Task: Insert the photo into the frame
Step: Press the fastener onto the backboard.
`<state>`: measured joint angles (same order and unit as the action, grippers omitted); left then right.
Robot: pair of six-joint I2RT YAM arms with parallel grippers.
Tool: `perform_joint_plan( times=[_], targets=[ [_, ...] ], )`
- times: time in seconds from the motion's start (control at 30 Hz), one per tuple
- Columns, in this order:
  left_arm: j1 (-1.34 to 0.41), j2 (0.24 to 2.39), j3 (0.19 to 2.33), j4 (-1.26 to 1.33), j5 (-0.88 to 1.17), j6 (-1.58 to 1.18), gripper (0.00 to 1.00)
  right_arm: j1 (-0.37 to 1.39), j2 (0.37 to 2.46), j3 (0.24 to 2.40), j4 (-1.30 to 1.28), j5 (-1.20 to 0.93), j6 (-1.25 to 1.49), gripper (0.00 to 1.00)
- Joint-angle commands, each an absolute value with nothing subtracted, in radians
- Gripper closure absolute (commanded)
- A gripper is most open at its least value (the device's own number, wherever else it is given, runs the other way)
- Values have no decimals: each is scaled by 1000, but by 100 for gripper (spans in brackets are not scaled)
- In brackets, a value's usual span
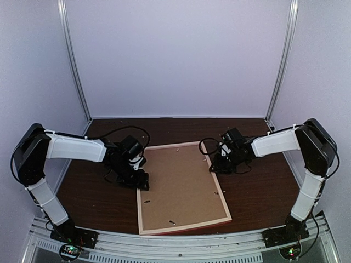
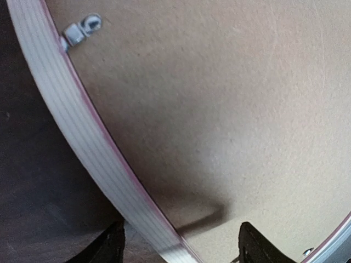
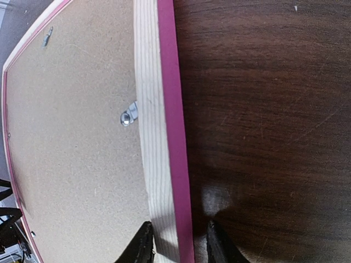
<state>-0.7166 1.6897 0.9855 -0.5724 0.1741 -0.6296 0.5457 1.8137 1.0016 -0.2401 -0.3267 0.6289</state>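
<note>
The right claw (image 3: 178, 244) pinches the right bar of the frame (image 3: 156, 82), likely to steady it face-down; the left claw (image 2: 184, 249) stands wide astride the left bar.

The frame (image 1: 185, 225) lies back-up on the dark wooden table (image 1: 258, 192).

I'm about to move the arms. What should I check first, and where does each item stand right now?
1. Pink-fronted wooden picture frame lies back up on the dark wooden table: ok.
2. Plain brown backing board sits inside the frame: ok.
3. Photo under the board: cannot tell, it is hidden.
4. Left gripper is open, straddling the left bar: ok.
5. Right gripper is around the right bar; firm grip: cannot tell.
6. Metal clip reaches over the board: ok.
</note>
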Motion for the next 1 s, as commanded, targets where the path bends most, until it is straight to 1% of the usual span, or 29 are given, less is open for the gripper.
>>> perform_joint_plan(
  times=[0.0, 0.27, 0.47, 0.73, 0.97],
  targets=[
    [-747, 1668, 963, -579, 142, -656, 28, 509, 1846, 929, -351, -226, 648, 66],
    [-789, 1654, 949, -580, 130, -672, 28, 473, 1800, 878, -338, -208, 657, 67],
    [-814, 1669, 985, -580, 139, -652, 27, 447, 1774, 850, -319, -210, 660, 67],
    [-882, 1703, 1032, -579, 156, -631, 27, 445, 1792, 838, -284, -242, 660, 67],
    [-894, 1725, 1037, -590, 106, -655, 27, 444, 1797, 835, -272, -262, 655, 67]
  ],
)
